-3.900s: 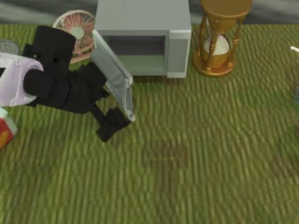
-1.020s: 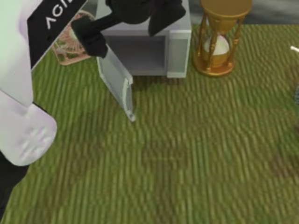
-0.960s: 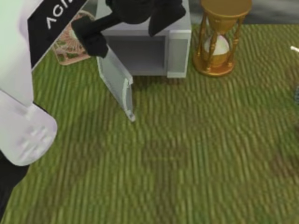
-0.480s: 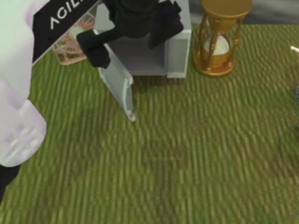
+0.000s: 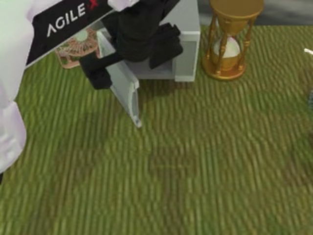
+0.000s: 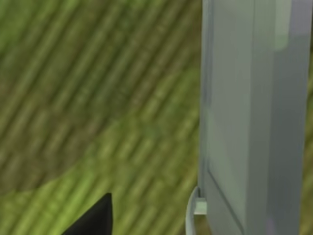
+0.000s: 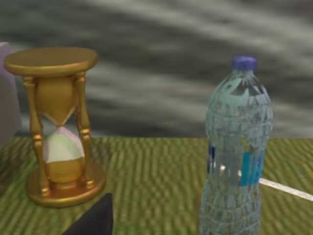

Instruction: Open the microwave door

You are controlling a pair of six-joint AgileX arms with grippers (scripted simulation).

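Microwave (image 5: 188, 44): silver-grey box at the rear of the tabletop (image 5: 195, 171), left of centre in the top view. Control strip on its right front is visible; most of the body is covered by the left arm (image 5: 68, 22).

Tabletop: green striped surface, bare across the front and right in the top view.

Left arm: white link with a black band and white lettering, entering from the top view's left edge and reaching over the microwave. Its black wrist sits above the open cavity.

Door (image 5: 124, 93): swung out from its hinge at the microwave's left edge, standing roughly edge-on, free end pointing toward the front of the tabletop. Left wrist view shows the door (image 6: 244, 122) close up, with framed window panel and a curved handle near its lower edge.

Left gripper (image 5: 129, 61): black, over the hinge end of the door. One dark finger sits left of the door, the other over the cavity. Whether the jaws are open, closed or touching the door: cannot tell.

Hourglass (image 5: 229, 41): golden, upright, just right of the microwave; also in the right wrist view (image 7: 58, 132).

Bottle (image 7: 237, 152): clear plastic, blue cap, upright, seen only in the right wrist view.

Fan (image 5: 76, 46): pink, left of the microwave, partly under the arm.

Right gripper (image 7: 95, 220): only a dark tip shows; jaw state cannot be told.
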